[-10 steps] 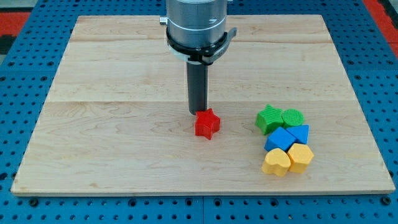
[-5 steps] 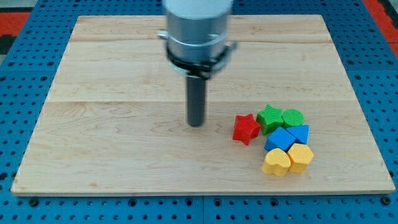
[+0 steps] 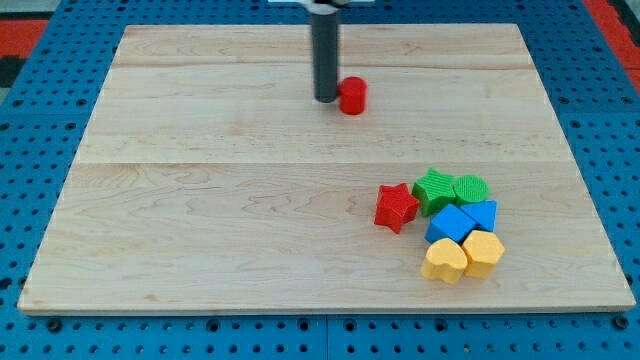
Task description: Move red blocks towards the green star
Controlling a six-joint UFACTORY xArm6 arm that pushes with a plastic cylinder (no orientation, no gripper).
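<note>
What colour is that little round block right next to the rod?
Red. The small round block sits just to the view's right of my tip, seen in the camera view.

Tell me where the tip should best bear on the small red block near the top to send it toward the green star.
No jaws here, only pushing. Bear on the red cylinder's upper-left side, since the green star lies toward the view's bottom right. My tip now sits against its left.

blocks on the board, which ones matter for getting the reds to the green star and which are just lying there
Job: red star, beside the green star; small red block, with my tip on its left.

Lying about: green round block, two blue blocks, two yellow blocks.
</note>
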